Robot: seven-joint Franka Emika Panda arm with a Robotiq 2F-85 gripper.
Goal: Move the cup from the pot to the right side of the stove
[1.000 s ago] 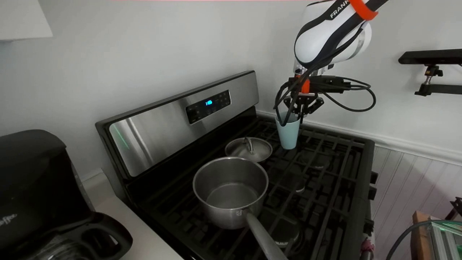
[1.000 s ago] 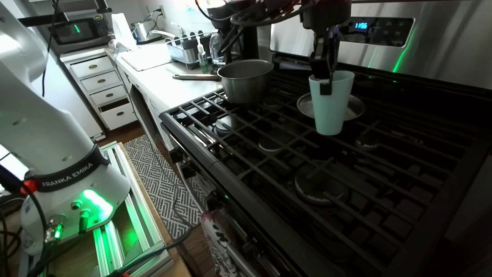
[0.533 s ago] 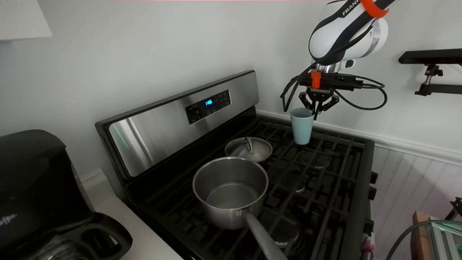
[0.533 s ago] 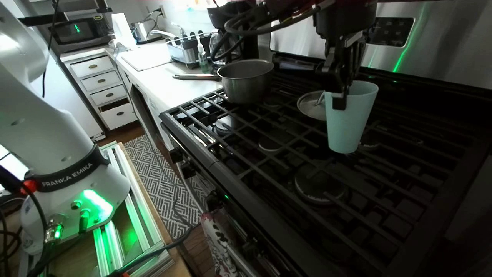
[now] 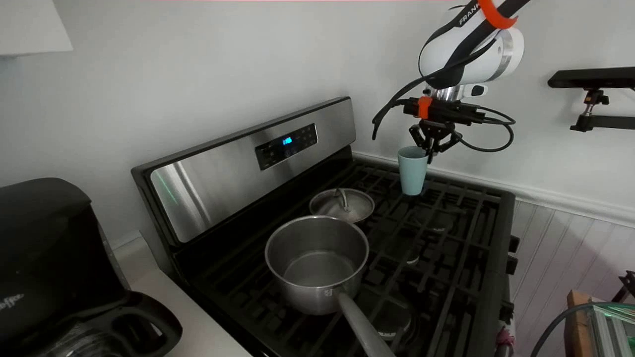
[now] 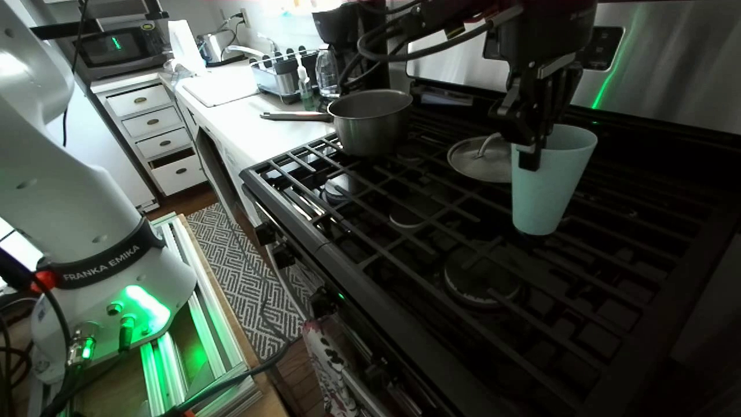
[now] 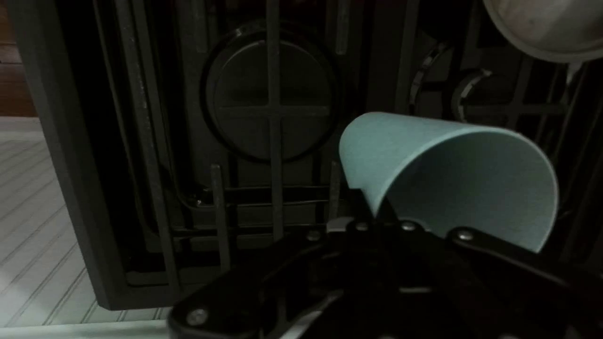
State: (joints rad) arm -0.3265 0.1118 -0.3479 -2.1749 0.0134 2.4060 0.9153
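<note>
One lid [image 5: 342, 204] lies on the stove [image 5: 446, 248] — between pot [image 5: 315, 299] and cup [image 5: 412, 173].

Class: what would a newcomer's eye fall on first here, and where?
The pale blue cup probably wins, its rim held in the black pincer over the dark grates. Next comes the steel pot on the stove, in both exterior views. Then, in an exterior view, green light glows on the robot's white base.
</note>
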